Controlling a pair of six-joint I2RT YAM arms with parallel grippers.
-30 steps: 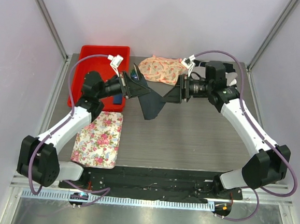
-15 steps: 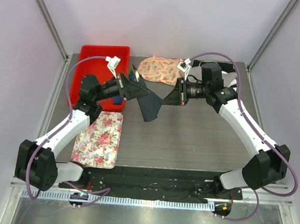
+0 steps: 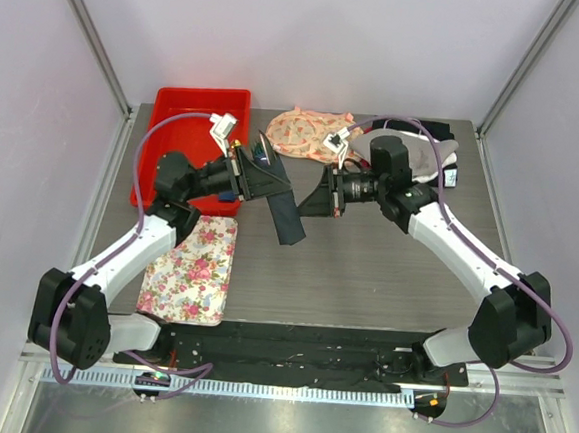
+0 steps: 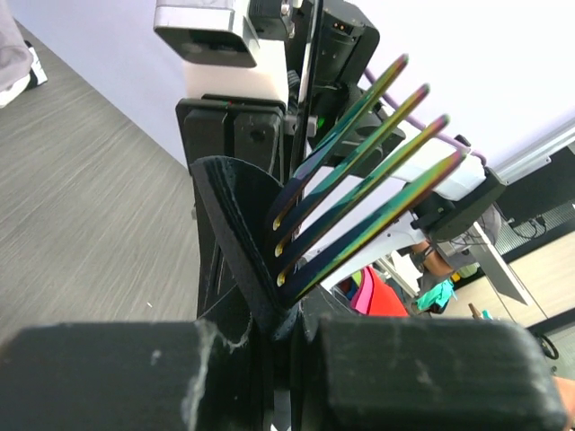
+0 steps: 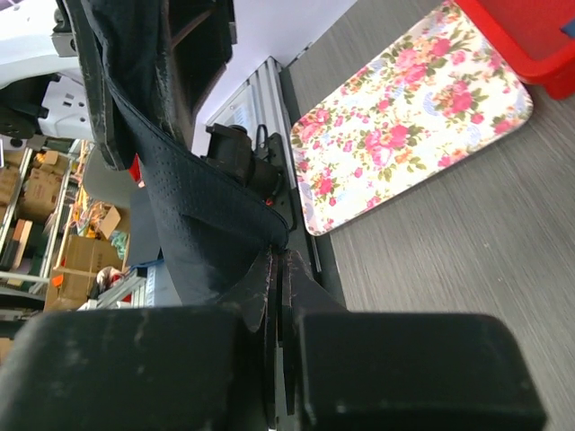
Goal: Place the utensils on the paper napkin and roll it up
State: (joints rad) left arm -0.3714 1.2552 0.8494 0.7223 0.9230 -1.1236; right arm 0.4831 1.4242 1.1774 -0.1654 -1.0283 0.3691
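Napkin point(image 3: 288, 211) hangs as a dark sheet in the air between the two arms, above the middle of the table point(image 3: 385, 274). The left gripper point(image 3: 265, 174) is clamped tight on the fork point(image 4: 359, 180) with a napkin fold beside it, and the right gripper point(image 3: 316, 197) is pinched closed on the opposite edge. To do this step well, the left gripper should hold the fork and napkin up while the right gripper wraps the napkin's loose edge around the fork in the air, away from the floral tray point(image 3: 190, 269), red bin point(image 3: 193, 109) and floral cloth point(image 3: 306, 133).
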